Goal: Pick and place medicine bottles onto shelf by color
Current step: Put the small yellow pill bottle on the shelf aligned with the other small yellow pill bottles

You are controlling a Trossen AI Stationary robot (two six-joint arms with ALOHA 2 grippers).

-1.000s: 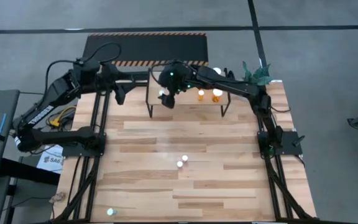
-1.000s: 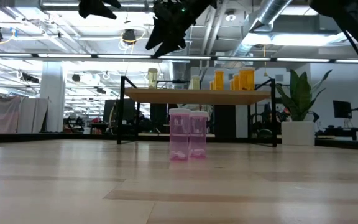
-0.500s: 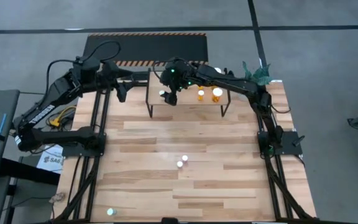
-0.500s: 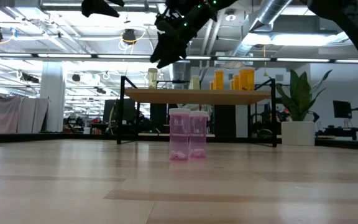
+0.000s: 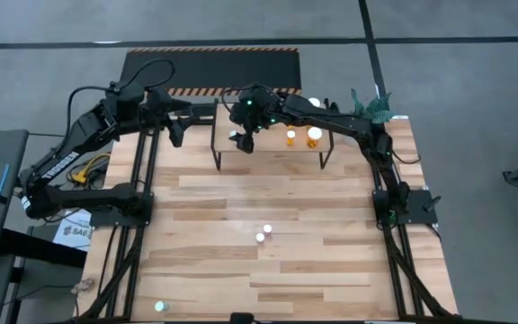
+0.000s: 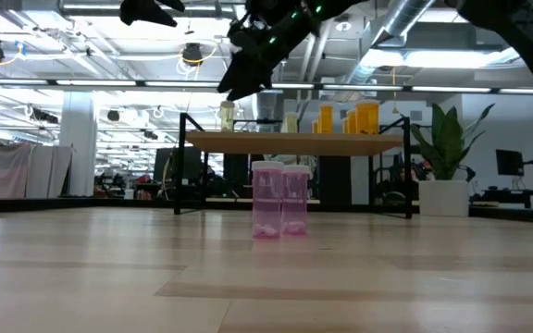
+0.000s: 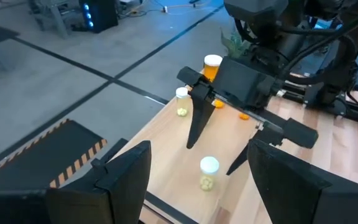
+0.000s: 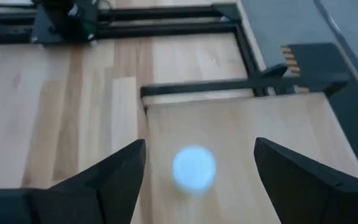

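Note:
The shelf stands at the table's far edge. On its wood top stand two greenish bottles and orange ones. My right gripper hangs open just above the shelf's left end. Its fingers stand on either side of the near greenish bottle's white cap, apart from it. My left gripper waits open, raised off the shelf's left end. Two pink bottles stand upright side by side on the table's middle.
A potted plant stands at the far right corner beside the shelf. A black mat with striped edge lies on the floor behind the table. One more white-capped bottle stands near the table's near left corner. Bare planks lie around the pink bottles.
My right gripper has sunk a little toward the shelf's top and drifted toward the shelf's back, staying over the greenish bottle. The bottles have stayed where they were.

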